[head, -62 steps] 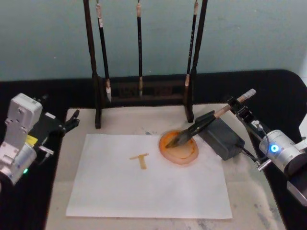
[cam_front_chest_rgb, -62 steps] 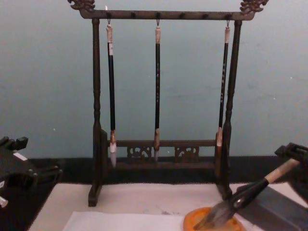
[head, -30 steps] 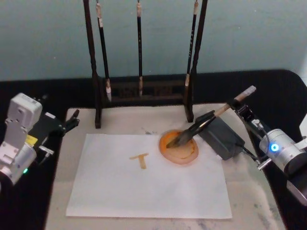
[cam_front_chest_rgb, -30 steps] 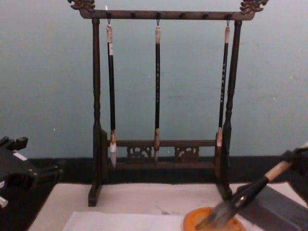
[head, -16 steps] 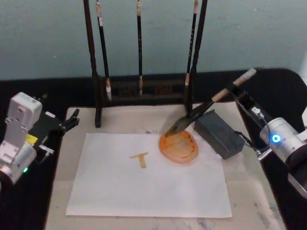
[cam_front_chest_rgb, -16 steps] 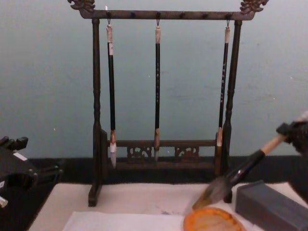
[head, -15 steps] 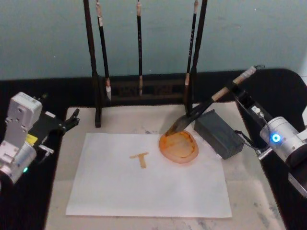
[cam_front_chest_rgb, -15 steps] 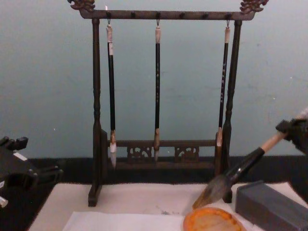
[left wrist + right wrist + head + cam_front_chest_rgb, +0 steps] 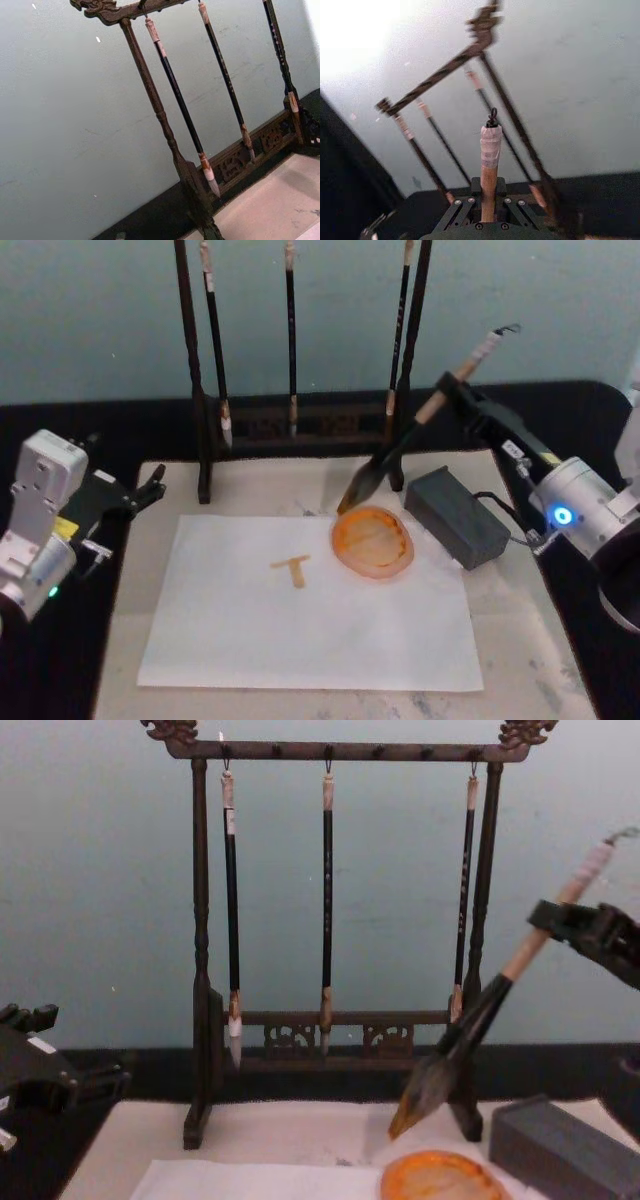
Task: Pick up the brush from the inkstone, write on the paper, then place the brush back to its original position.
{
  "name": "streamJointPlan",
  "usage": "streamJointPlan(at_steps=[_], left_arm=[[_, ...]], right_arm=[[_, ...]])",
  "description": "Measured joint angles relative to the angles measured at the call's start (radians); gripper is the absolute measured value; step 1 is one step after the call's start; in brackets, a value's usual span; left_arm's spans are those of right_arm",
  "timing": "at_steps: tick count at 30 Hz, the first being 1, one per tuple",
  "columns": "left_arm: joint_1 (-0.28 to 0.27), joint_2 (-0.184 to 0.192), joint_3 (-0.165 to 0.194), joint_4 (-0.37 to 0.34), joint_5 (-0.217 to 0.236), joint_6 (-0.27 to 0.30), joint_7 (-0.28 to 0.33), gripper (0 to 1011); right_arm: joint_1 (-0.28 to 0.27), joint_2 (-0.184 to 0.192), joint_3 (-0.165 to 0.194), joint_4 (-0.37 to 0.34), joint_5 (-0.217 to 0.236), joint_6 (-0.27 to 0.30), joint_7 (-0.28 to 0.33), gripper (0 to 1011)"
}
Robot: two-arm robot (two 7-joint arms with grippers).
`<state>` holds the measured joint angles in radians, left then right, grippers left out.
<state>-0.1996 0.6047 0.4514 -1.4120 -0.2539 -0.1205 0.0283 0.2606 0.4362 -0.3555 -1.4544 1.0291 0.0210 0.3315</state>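
My right gripper (image 9: 452, 392) is shut on the brush (image 9: 400, 450), gripping its tan upper handle. The brush hangs tilted in the air, its grey-brown tuft (image 9: 420, 1095) just above the far rim of the orange round dish (image 9: 372, 540) and touching nothing. In the right wrist view the tan handle (image 9: 489, 165) rises between my right gripper (image 9: 489, 194) fingers. The dark grey inkstone (image 9: 457, 515) lies right of the dish with nothing on it. The white paper (image 9: 300, 625) carries a tan T-shaped mark (image 9: 292, 569). My left gripper (image 9: 148, 488) rests open at the table's left edge.
A dark wooden rack (image 9: 300, 428) with three thin black-handled brushes stands at the back of the cream mat (image 9: 520, 640); its right post is close behind the held brush. The rack (image 9: 330, 1020) faces the chest camera. The left wrist view also looks at the rack (image 9: 185, 165).
My right gripper has lifted the brush up and toward the rack. The tuft has left the orange dish, the handle has come off the inkstone, and the brush stands steeper.
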Motion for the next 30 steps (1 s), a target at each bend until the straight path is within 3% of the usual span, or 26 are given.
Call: streamJointPlan(at_steps=[8,15,30], left_arm=[[0.0,0.0,0.0,0.0,0.0,0.0,0.0,1010],[0.0,0.0,0.0,0.0,0.0,0.0,0.0,1010],[0.0,0.0,0.0,0.0,0.0,0.0,0.0,1010]], right_arm=[[0.032,0.02,-0.059,-0.005,-0.129,-0.043,0.095,153],[0.048,0.009,-0.096,-0.006,-0.219,-0.066,0.138,153],[0.034,-0.041,-0.123,-0.005,-0.303,-0.069,0.135,153]])
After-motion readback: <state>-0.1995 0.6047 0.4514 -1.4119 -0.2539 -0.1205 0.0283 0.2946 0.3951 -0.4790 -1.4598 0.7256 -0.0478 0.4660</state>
